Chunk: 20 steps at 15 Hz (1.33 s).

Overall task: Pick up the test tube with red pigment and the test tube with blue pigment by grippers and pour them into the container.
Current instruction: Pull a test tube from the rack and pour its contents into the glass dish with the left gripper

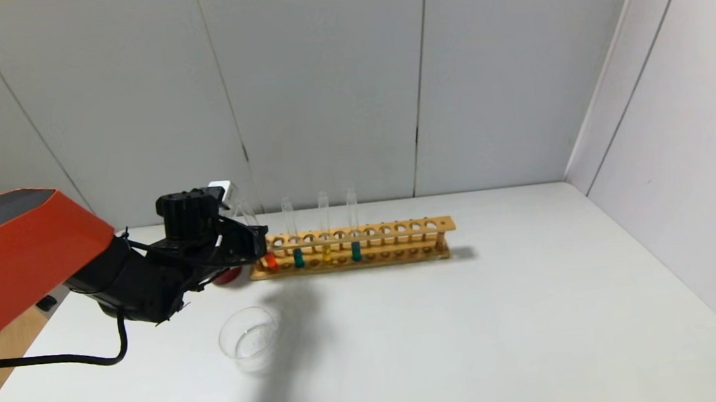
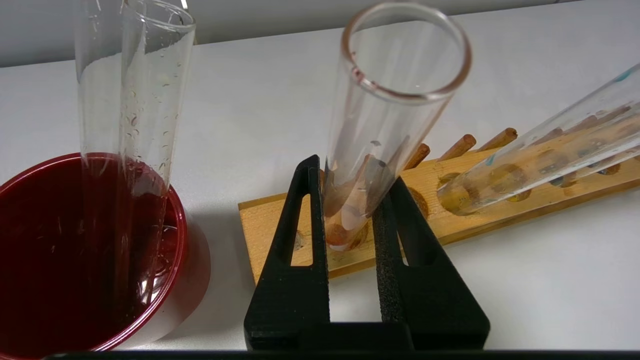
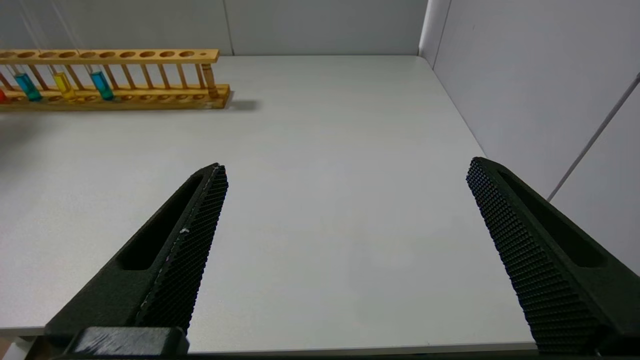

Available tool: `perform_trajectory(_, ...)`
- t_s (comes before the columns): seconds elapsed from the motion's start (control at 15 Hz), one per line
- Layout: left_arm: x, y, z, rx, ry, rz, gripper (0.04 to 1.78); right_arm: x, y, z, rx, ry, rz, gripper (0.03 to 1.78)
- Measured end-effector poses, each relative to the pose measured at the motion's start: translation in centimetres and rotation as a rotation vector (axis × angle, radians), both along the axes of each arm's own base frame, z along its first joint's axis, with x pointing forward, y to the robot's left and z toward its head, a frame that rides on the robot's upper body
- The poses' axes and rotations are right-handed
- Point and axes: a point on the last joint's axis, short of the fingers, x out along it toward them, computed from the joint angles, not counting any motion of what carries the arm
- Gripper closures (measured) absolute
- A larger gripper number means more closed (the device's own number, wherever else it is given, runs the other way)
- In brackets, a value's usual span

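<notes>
Gripping the test tube with red pigment (image 2: 370, 165), the left gripper (image 2: 350, 220) is closing its two pointed black fingers on the slim clear glass, low down at the near end of the wooden rack (image 2: 500, 200). From the head view, four tubes are standing in that rack: the red one (image 1: 269, 260) inside the gripper, then a teal-green tube (image 1: 298, 257), a yellow tube (image 1: 327, 253) and the test tube with blue pigment (image 1: 355, 251), each farther from the gripper along the row of round holes. The left gripper (image 1: 253, 247) is hiding most of the red tube there; only its orange-red bottom and clear top are showing. One dark red opaque cup (image 2: 75, 250) is sitting just beside the gripper, with two clear glass tubes (image 2: 130, 125) standing in it, the top of one cut off. One container (image 1: 248, 338), a low round clear glass dish, is resting on the white surface (image 1: 470, 333) near the gripper, on the robot's side of it. The right gripper (image 3: 345, 200) is hovering wide open, well apart from the rack, its textured fingers holding nothing.
</notes>
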Motion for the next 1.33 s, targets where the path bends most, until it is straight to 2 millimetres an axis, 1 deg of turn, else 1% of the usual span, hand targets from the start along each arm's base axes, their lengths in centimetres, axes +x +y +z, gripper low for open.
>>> perform_trajectory(0.13,-0.1,0.0,0.7,-0.002,-0.016,0.002,1.51,0.0,0.0,0.0,0.0,0.0,0.0,0.06)
perform_trajectory(0.27,0.0,0.1,2.5,0.001,-0.05,0.011,1.51,0.0,0.0,0.0,0.0,0.0,0.0,0.06)
perform_trajectory(0.4,0.0,0.3,5.2,0.006,-0.065,0.033,1.51,0.0,0.0,0.0,0.0,0.0,0.0,0.06)
perform_trajectory(0.53,-0.2,0.5,8.4,0.006,-0.093,0.042,1.51,0.0,0.0,0.0,0.0,0.0,0.0,0.06)
perform_trajectory(0.73,-1.2,0.7,12.7,0.02,-0.139,0.039,1.51,0.0,0.0,0.0,0.0,0.0,0.0,0.06)
perform_trajectory(0.8,-1.6,0.7,13.7,0.027,-0.158,0.036,1.51,0.0,0.0,0.0,0.0,0.0,0.0,0.06)
perform_trajectory(1.0,-3.1,1.0,15.7,0.099,-0.19,0.028,1.51,0.0,0.0,0.0,0.0,0.0,0.0,0.06)
perform_trajectory(1.33,-6.1,2.2,17.7,0.186,-0.157,0.041,1.51,0.0,0.0,0.0,0.0,0.0,0.0,0.06)
